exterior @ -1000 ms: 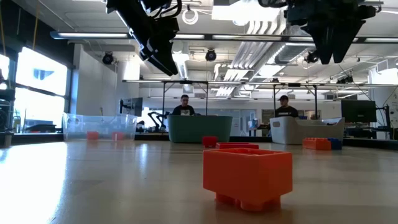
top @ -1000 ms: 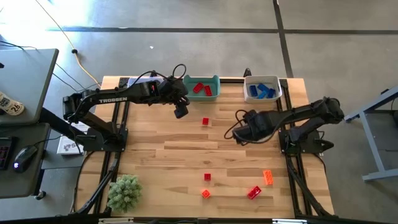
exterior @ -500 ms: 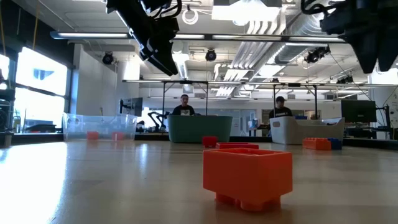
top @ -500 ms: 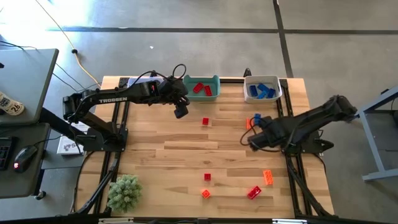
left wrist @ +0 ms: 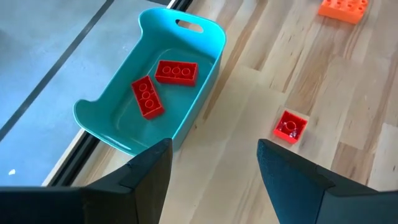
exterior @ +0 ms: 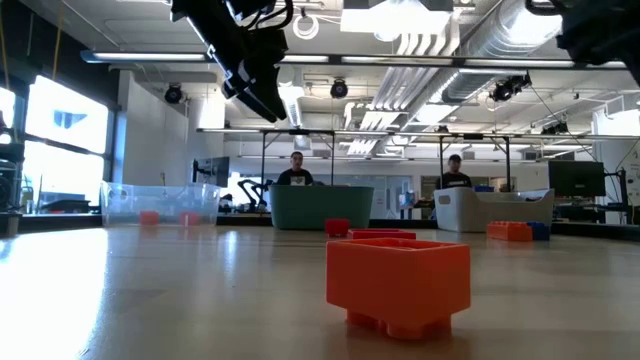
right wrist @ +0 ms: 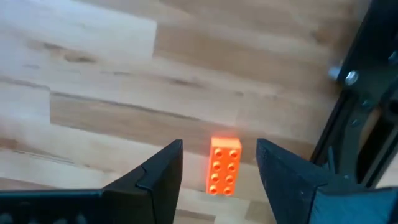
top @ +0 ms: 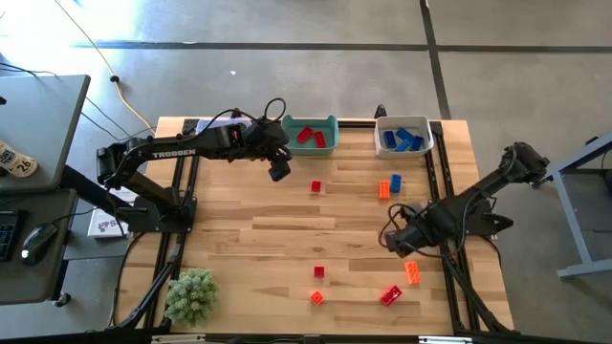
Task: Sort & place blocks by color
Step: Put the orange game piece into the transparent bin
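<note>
My left gripper (top: 278, 172) (left wrist: 214, 146) hangs open above the table, just beside the teal bin (top: 311, 136) (left wrist: 186, 56), which holds two red bricks (left wrist: 176, 72). A red cube (top: 316, 186) (left wrist: 290, 126) lies on the wood near it. My right gripper (top: 395, 236) (right wrist: 219, 146) is open above the table's right near part; a long orange brick (top: 412, 271) (right wrist: 224, 174) lies flat on the wood just beyond its fingertips, untouched. An orange brick (top: 383, 188) and a blue brick (top: 395, 182) lie side by side before the white bin (top: 404, 139) of blue bricks.
A red cube (top: 318, 271), an orange cube (top: 316, 297) (exterior: 398, 283) and a red brick (top: 390, 295) lie near the table's near edge. A fuzzy green plant (top: 191, 294) stands at the near left corner. Black rails run along both sides of the table.
My right gripper has swung from the middle of the table toward the near edge and somewhat right, staying open. As the arm moved away, the orange and blue bricks in front of the white bin came into sight. My left arm has kept still.
</note>
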You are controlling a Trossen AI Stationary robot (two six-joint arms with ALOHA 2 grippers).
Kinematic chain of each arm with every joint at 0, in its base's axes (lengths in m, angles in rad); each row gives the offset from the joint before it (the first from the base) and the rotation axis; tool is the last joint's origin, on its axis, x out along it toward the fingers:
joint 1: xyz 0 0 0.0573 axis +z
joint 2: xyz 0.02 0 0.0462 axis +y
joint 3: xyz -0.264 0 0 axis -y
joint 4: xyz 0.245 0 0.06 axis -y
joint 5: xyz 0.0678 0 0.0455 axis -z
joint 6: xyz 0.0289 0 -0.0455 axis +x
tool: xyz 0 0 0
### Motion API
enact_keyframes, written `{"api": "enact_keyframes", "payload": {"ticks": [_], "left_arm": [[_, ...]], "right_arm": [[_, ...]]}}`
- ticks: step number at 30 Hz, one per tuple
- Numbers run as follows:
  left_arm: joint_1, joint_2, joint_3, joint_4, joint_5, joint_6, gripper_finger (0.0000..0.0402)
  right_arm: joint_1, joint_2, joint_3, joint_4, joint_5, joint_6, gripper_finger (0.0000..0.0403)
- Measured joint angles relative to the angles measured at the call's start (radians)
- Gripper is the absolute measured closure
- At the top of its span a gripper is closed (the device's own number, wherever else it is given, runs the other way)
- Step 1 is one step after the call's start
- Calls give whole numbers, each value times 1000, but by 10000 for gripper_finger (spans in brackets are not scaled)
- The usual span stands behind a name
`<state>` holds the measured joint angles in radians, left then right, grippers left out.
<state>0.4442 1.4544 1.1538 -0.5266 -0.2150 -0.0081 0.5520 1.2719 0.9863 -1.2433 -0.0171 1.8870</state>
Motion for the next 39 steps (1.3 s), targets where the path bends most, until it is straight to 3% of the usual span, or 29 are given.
{"api": "enact_keyframes", "payload": {"ticks": [9, 19, 25, 35, 39], "left_arm": [[0, 0, 0, 0, 2, -52, 178], [0, 0, 0, 0, 2, -94, 178], [0, 0, 0, 0, 2, -94, 178], [0, 0, 0, 0, 3, -94, 178], [0, 0, 0, 0, 3, -94, 178]], "right_arm": [[135, 1, -115, 191, -87, 194, 160], [217, 1, -258, 439, -108, 384, 155], [225, 46, -319, 527, -165, 391, 155], [228, 190, -321, 635, -169, 379, 156], [227, 229, -318, 686, -182, 384, 185]]}}
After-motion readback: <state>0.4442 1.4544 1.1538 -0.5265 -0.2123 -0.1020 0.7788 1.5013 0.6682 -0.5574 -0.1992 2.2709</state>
